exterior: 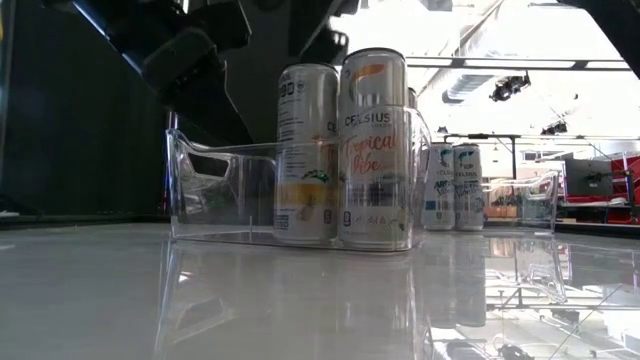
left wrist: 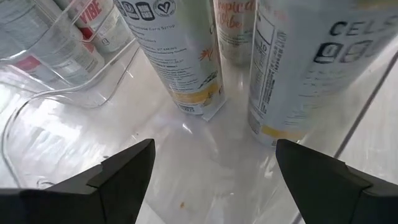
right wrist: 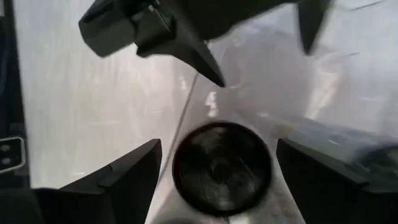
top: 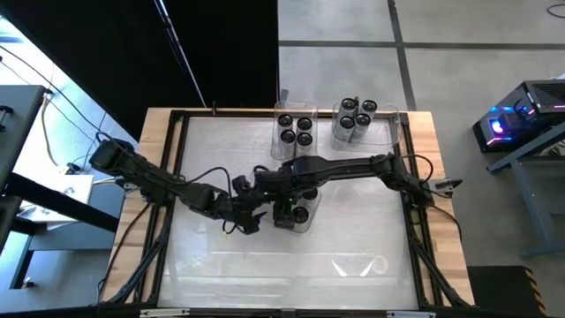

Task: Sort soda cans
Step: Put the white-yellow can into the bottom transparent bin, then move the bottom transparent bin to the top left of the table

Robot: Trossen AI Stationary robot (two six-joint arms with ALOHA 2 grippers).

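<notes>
Right now both arms meet over the clear tray (top: pixel 305 223) in the middle of the table (top: pixel 221 274). It holds at least 2 soda cans (exterior: pixel 372 150), standing upright and just beside each other at one end. 2 more trays sit at the far edge: one (top: pixel 277 146) with 4 cans, the other (top: pixel 388 134) with about 5 (their tops crowd together, so the count is uncertain).

The right gripper (right wrist: pixel 217 180) hangs straight above one dark can top (right wrist: pixel 221 165), fingers spread wide on either side of it and not touching it. The left gripper (left wrist: pixel 214 168) is at the tray's left side, its jaws also well apart, looking at the lower walls of 2 cans (left wrist: pixel 180 56) with nothing between its fingers.

These cans look like thin aluminium: stiff along their height, but easy to dent if squeezed hard across the side. If they are full, they are fairly heavy for their size and will swing if lifted off-centre. The printed sides are smooth and probably slippery, so a firm, level grip matters. Best hold, I judge, is across the upper body just under the rim, where the wall is strongest and the neighbouring can and tray wall leave room for the fingers.
</notes>
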